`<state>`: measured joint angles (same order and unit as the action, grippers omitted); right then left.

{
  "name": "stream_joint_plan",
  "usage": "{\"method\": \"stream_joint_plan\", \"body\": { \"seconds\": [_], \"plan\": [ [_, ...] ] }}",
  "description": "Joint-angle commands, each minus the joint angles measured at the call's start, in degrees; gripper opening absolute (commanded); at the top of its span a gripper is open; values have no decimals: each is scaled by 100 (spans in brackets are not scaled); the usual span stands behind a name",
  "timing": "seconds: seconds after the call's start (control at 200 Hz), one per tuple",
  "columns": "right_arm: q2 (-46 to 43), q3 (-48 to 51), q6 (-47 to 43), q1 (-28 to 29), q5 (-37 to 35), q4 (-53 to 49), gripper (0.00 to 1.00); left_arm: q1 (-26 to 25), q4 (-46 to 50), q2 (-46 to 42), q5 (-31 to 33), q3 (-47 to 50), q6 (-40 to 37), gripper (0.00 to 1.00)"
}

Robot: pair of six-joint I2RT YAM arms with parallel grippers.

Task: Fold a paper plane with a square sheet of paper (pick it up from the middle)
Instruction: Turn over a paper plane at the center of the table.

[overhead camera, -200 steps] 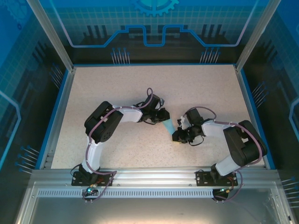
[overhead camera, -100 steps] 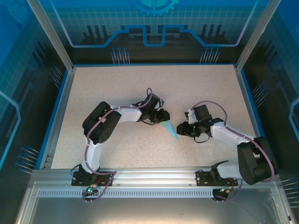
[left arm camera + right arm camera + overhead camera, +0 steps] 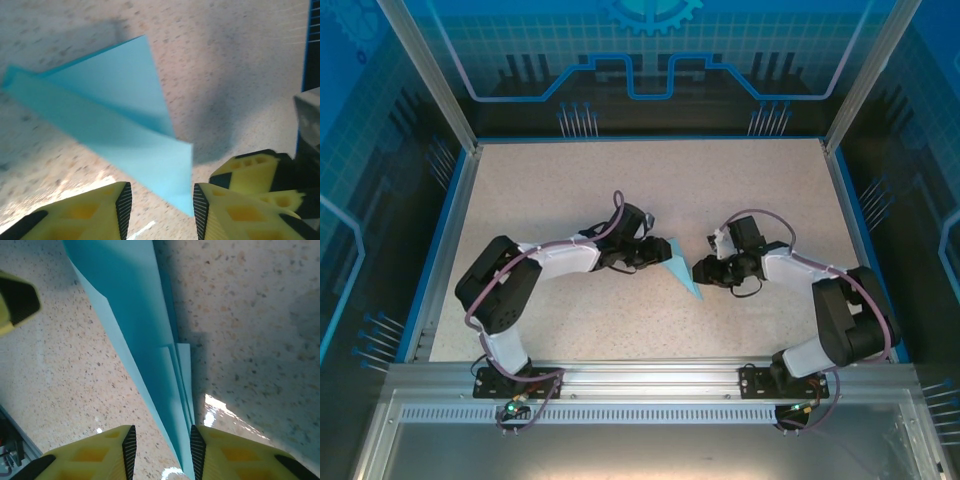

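Beside the paper plane [image 3: 682, 272], left claw [image 3: 160, 202] and right claw [image 3: 161, 442], low, parted.

From above, the paper plane [image 3: 678, 268] is too small for its folds to be made out. At the left wrist its long near edge is blurred, and the fingers [image 3: 90, 215] of the left gripper [image 3: 160, 202] run off the bottom edge. At the right wrist the plane is cut off at the top, and a yellow shape [image 3: 15, 302], perhaps the other gripper's finger, is cut by the left edge.

Paper plane [image 3: 682, 268], light-blue, folded into slim dart, layered lengthwise creases, resting mid-bench [image 3: 570, 180], narrow tip toward near edge.
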<state>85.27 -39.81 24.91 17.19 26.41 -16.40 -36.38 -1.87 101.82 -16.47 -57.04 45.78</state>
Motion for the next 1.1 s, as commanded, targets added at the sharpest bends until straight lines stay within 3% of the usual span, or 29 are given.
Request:
{"method": "stream_joint_plan", "body": {
  "seconds": [0.0, 0.415, 0.655, 1.095],
  "plan": [
    [218, -242, -255, -76, 351, 76, 37, -10, 20, -204, 204, 198, 211, 43],
    [679, -456, -382, -76, 316, 133, 37, -108, -59, -118, 166, 211, 435, 45],
    [790, -459, -365, -79, 442, 196, 35, -202, 64, -25, 291, 119, 704, 54],
    [104, 105, -142, -111, 9, 419, 35, -673, 2142, 425, 1558, -1303, 775, 66]
  ]
}}
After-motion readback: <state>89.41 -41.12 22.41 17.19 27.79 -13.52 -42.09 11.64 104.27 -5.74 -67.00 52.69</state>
